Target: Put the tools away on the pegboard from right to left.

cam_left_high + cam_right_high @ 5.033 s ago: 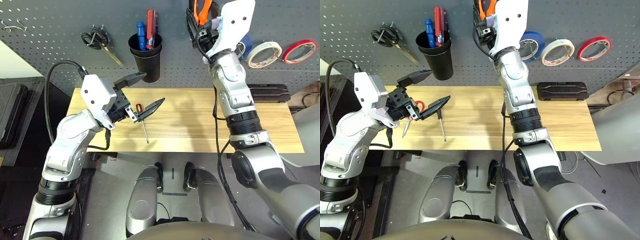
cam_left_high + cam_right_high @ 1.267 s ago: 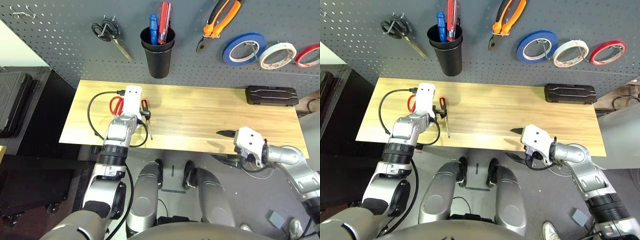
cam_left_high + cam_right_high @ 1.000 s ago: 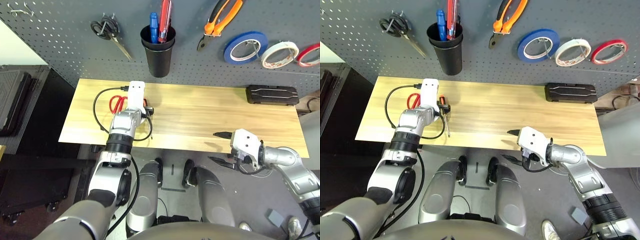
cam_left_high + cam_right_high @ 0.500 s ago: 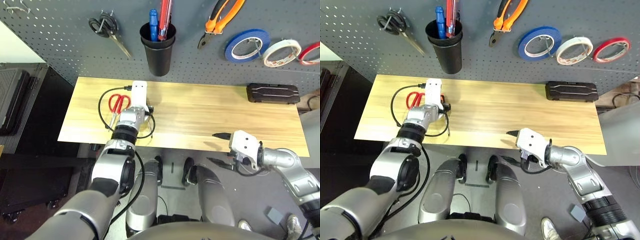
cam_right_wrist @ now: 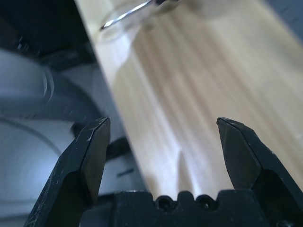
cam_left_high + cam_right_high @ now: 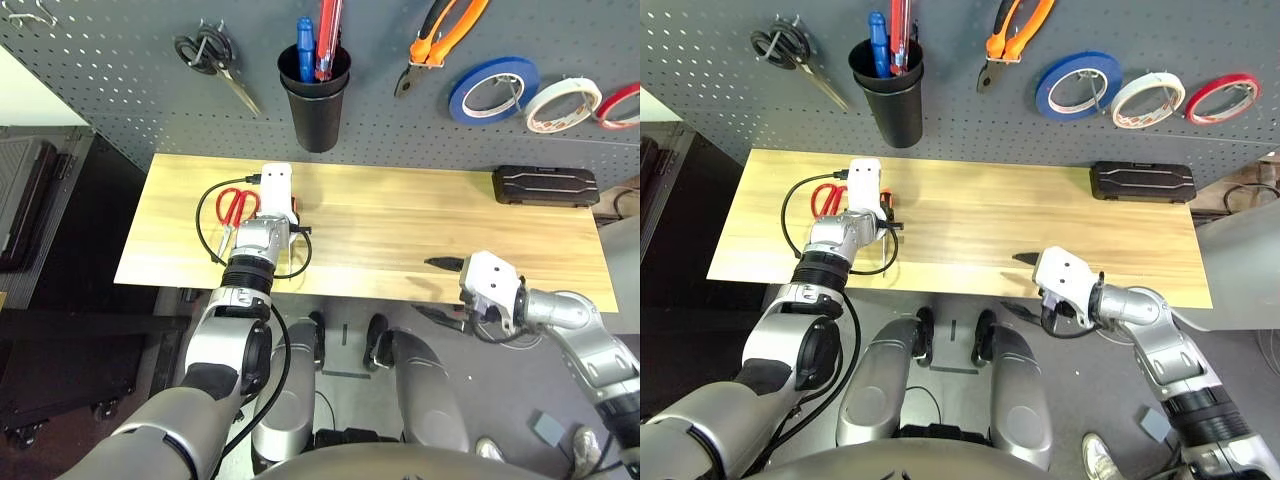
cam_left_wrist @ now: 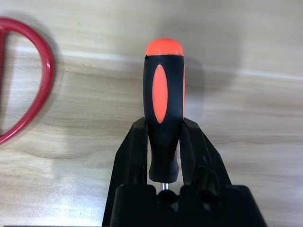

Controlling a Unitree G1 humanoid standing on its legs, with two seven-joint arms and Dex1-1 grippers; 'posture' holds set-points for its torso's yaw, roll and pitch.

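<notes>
- The pegboard (image 6: 120, 90) runs across the top of the head views; the wooden table (image 6: 400, 235) lies below it, across the middle.
- Left gripper (image 7: 163, 142), left of centre on the table: its two black fingers (image 7: 130, 158) are clamped on the lower handle of the one orange-and-black screwdriver (image 7: 163, 106), whose orange end points away from the wrist.
- Right gripper (image 5: 163, 146), at the table's near edge in the lower right: fingers spread wide, nothing between them, touching nothing.
- Three tape rolls hang at the upper right: blue (image 6: 492, 88), whitish (image 6: 562, 104) and red (image 6: 622, 105), in that order from the left.
- One black cup (image 6: 315, 100) at upper centre, with tool handles standing in it.
- One pair of orange-and-black pliers (image 6: 440, 40) hangs between the cup and the blue roll.
- Two pairs of scissors: black-handled (image 6: 208, 62) on the board at upper left, red-handled (image 6: 236, 210) flat on the table just beside the left gripper.
- One black case (image 6: 545, 187) lies at the table's far right.
</notes>
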